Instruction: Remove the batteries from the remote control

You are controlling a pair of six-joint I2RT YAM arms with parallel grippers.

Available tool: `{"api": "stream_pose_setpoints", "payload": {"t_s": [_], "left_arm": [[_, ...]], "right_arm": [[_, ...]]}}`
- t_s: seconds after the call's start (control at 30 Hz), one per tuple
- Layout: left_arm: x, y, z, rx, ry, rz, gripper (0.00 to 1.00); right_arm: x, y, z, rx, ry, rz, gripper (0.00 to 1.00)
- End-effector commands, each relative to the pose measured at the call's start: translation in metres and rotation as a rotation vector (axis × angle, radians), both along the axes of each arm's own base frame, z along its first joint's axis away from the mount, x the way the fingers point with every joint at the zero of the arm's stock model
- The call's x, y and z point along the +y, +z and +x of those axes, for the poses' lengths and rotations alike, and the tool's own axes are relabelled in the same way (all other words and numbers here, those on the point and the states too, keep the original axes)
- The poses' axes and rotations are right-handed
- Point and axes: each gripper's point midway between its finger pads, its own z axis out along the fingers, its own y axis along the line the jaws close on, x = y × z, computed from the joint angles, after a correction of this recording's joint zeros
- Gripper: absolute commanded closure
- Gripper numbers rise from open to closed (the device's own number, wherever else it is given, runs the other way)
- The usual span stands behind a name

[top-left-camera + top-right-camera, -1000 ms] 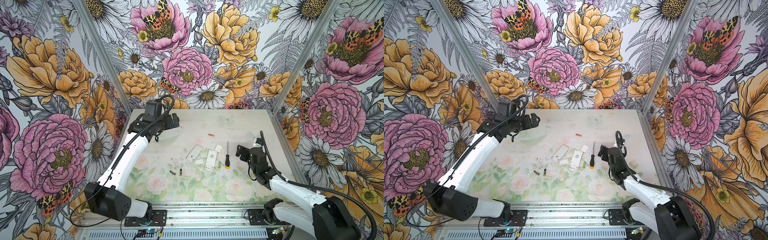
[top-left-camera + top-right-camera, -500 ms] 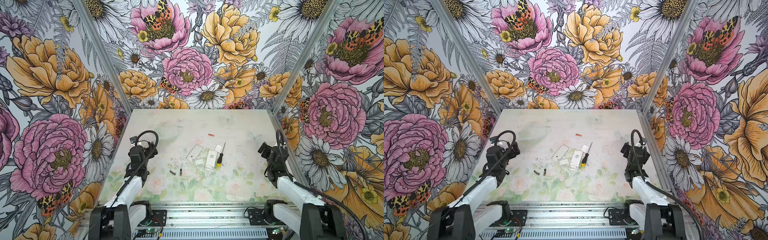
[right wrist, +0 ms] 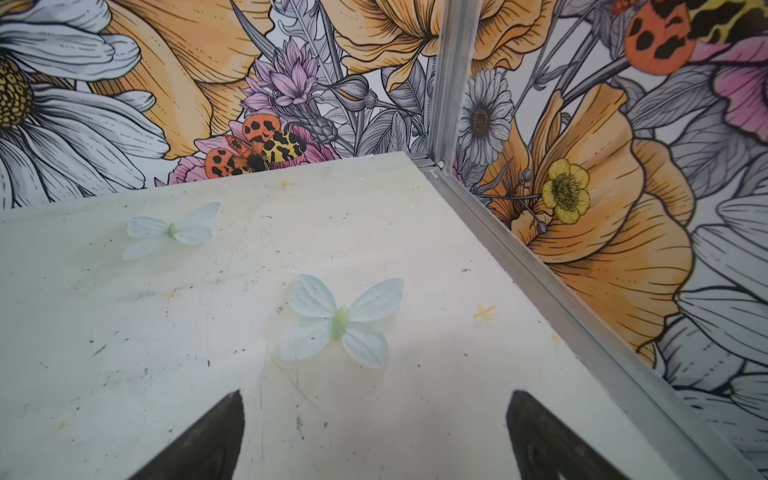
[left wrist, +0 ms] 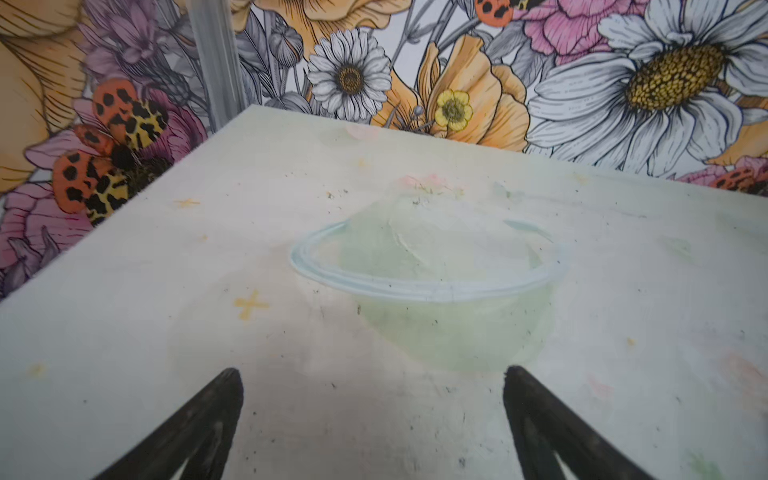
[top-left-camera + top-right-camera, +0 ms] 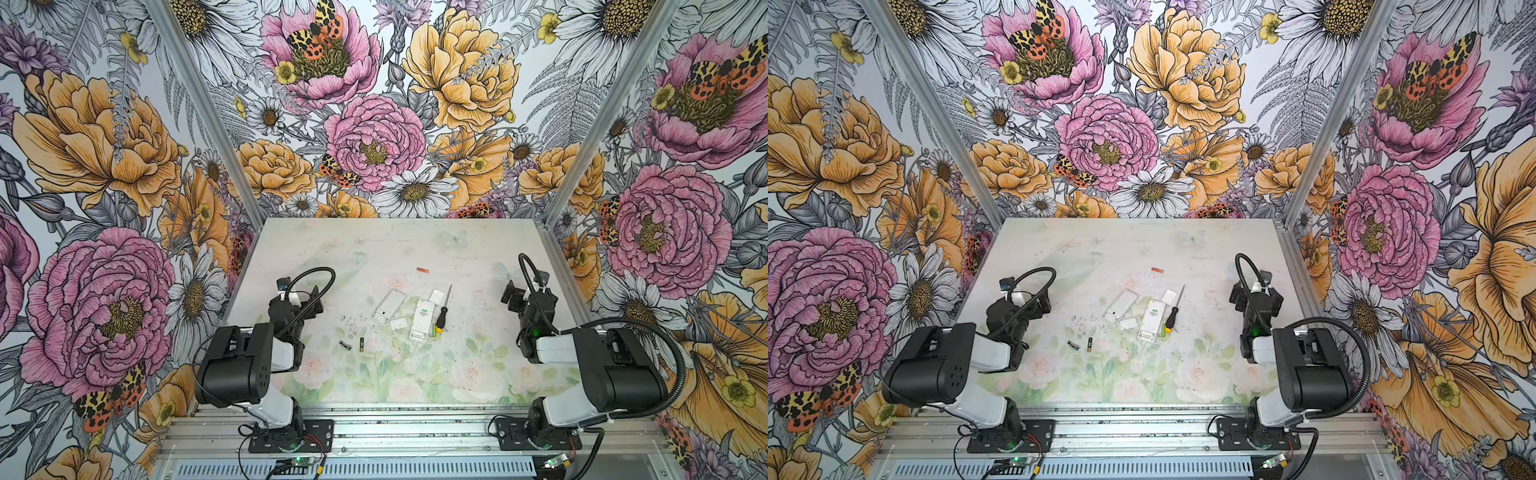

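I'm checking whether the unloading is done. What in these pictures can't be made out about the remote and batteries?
Remote compartment: too small in both top views to tell if any cell remains.
Lime battery: blends with the screwdriver handle beside it; touching or apart unclear.
Both wrist views: only bare table shows, none of the task's things.

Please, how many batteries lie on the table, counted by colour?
black batteries: 2
orange-red battery: 1
lime green-yellow battery: 1
Total: 4
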Motion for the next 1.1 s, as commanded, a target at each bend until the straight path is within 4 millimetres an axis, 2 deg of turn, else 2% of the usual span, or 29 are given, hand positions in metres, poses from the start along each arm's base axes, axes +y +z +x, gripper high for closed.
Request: {"api": "stream_pose_setpoints", "payload": {"t_s": [0.0, 0.03, 0.1, 1.07], "left_arm": [[-0.0072, 0.0437, 0.0241, -0.126, -0.060, 0.027, 0.01], [-0.0116, 0.0429, 0.0313, -0.102, -0.090, 0.030, 0.01], [-0.0134, 0.0400, 0.0328, -0.071, -0.075, 0.048, 0.01], [-0.0131, 0.0409, 0.0330, -0.078, -0.060, 0.058, 0.01]], "right_arm": [[0.0034, 0.0197, 0.0157, -0.046, 0.004, -0.042, 0.00], [0.0030, 0.0186, 0.0154, -0.037, 0.001, -0.041, 0.00], [0.0036, 0.0197, 0.0157, -0.041, 0.002, -0.044, 0.00], [0.0041, 0.0207, 0.0144, -0.052, 0.005, -0.047, 0.00]]}}
